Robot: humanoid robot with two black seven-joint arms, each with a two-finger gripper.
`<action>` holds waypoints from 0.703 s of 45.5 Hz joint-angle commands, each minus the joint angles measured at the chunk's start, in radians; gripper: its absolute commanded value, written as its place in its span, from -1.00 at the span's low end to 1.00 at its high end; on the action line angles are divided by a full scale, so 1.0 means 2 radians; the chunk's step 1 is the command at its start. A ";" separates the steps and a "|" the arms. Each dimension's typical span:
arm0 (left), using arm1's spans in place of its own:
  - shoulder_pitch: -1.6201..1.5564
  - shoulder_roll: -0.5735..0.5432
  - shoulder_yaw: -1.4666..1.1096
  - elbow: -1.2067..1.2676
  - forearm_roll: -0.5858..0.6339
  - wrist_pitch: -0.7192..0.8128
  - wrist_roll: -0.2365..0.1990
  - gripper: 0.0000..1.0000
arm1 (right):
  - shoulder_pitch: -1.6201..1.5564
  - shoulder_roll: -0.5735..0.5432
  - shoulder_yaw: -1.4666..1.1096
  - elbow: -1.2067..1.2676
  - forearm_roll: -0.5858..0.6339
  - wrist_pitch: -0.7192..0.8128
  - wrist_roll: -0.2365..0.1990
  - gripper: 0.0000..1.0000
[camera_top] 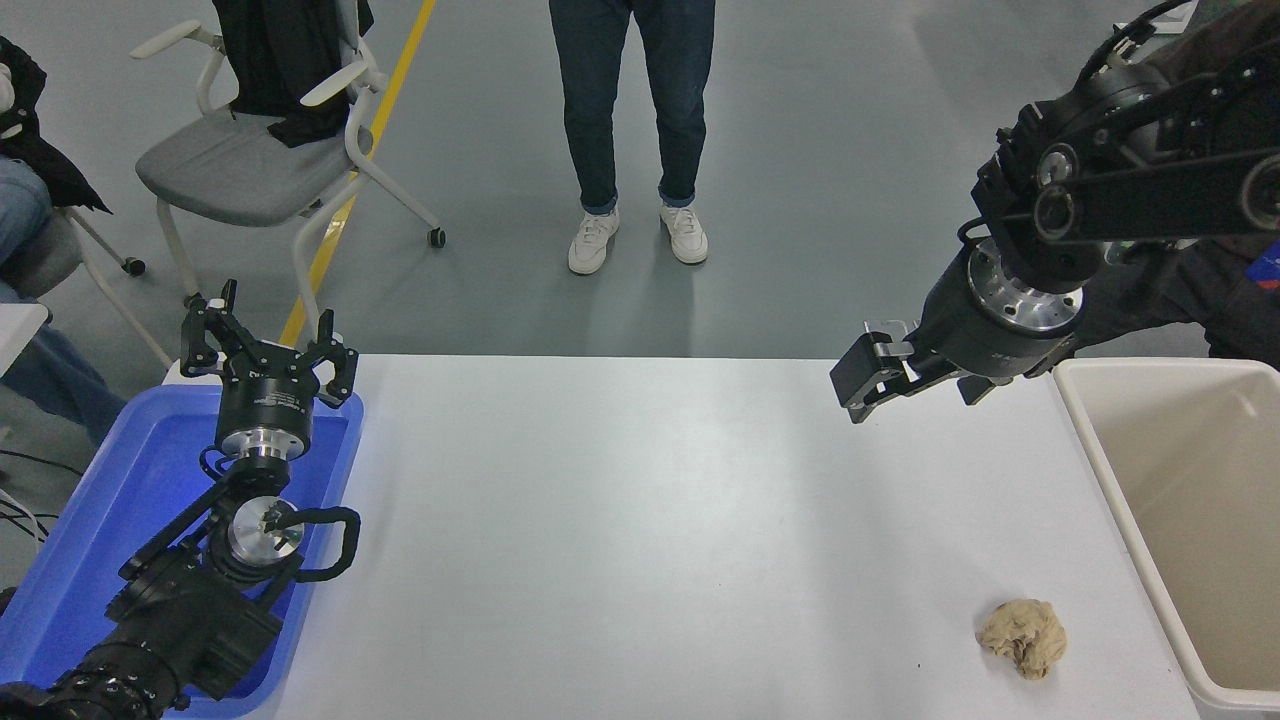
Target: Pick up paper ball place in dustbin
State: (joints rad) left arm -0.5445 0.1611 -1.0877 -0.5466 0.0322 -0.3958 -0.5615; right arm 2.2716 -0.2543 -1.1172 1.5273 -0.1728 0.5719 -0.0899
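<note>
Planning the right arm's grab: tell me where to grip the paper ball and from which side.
Grip the paper ball across its lumpy middle, coming straight down from above. It lies loose on the white table with bare surface around it, and the dustbin wall stands close on its right, so a side approach looks cramped.

Beyond your white table [640, 500], at the top of the frame, you see a smooth grey floor [850, 150] crossed by a yellow painted line [400, 65]; upper left stands a white-framed, grey-cushioned wheeled chair [235, 165] draped with dark clothing [275, 60].
</note>
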 commanded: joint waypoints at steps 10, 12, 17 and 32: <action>0.001 -0.001 0.000 0.000 0.000 0.000 -0.001 0.98 | -0.010 -0.006 -0.003 0.000 -0.003 -0.007 0.000 1.00; 0.001 -0.001 0.000 -0.001 0.000 0.000 -0.001 0.98 | -0.010 -0.008 -0.004 0.000 -0.004 -0.007 0.000 1.00; 0.001 -0.001 0.000 -0.001 0.000 0.000 -0.001 0.98 | -0.010 -0.016 -0.005 0.000 -0.009 -0.008 0.000 1.00; 0.001 -0.001 0.000 -0.001 0.000 0.000 -0.001 0.98 | -0.083 -0.141 -0.019 0.004 -0.135 -0.046 0.000 1.00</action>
State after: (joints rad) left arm -0.5430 0.1599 -1.0877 -0.5468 0.0321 -0.3957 -0.5630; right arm 2.2182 -0.3649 -1.1440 1.5315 -0.2671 0.5344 -0.0905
